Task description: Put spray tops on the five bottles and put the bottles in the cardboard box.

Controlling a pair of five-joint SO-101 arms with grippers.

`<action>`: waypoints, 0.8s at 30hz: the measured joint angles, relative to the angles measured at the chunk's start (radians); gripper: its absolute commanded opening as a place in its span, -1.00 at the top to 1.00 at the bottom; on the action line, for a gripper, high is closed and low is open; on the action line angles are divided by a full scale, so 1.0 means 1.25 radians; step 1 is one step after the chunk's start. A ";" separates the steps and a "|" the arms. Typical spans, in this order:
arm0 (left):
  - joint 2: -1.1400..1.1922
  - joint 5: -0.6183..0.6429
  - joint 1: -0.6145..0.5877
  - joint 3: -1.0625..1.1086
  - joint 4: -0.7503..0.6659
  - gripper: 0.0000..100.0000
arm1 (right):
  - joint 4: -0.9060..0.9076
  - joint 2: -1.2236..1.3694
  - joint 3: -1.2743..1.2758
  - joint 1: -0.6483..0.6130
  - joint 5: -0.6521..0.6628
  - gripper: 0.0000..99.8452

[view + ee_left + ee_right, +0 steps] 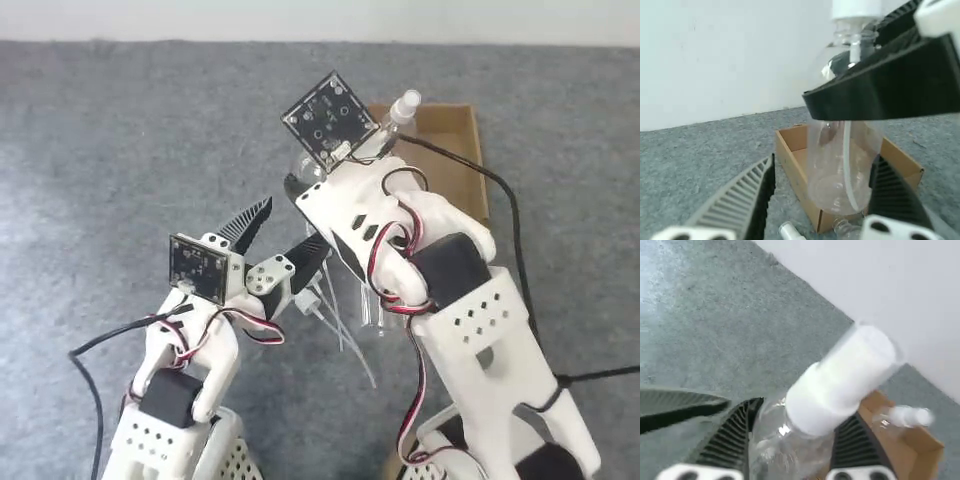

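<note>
My right gripper point(797, 422) is shut on a clear bottle point(775, 450) just below its white spray top point(840, 385). It holds the bottle upright above the table, beside the near left corner of the cardboard box point(455, 150). In the left wrist view the same bottle point(835, 170) hangs in front of the box point(795, 145), with the right arm's black finger point(880, 85) across its neck. My left gripper point(297, 222) is open just short of this bottle, its jaws spread to either side point(822, 167). Another bottle with a spray top point(400, 108) lies in the box.
Loose white spray tops with long tubes point(320, 300) lie on the grey carpet between the arms, next to clear bottles point(372, 300) by the right arm. A black cable point(510, 220) runs past the box. Open carpet spreads to the left.
</note>
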 measured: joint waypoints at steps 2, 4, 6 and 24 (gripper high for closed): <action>0.005 0.000 -0.007 0.001 0.000 0.44 | -0.022 -0.001 0.000 0.065 0.026 0.99; 0.002 0.000 -0.004 0.017 0.000 0.44 | -0.061 -0.001 0.000 0.156 0.059 0.99; 0.005 0.000 -0.006 0.025 0.000 0.44 | -0.109 -0.001 0.000 0.260 0.088 0.99; 0.005 0.000 -0.010 0.025 0.000 0.44 | -0.329 0.497 -0.180 0.509 0.076 0.99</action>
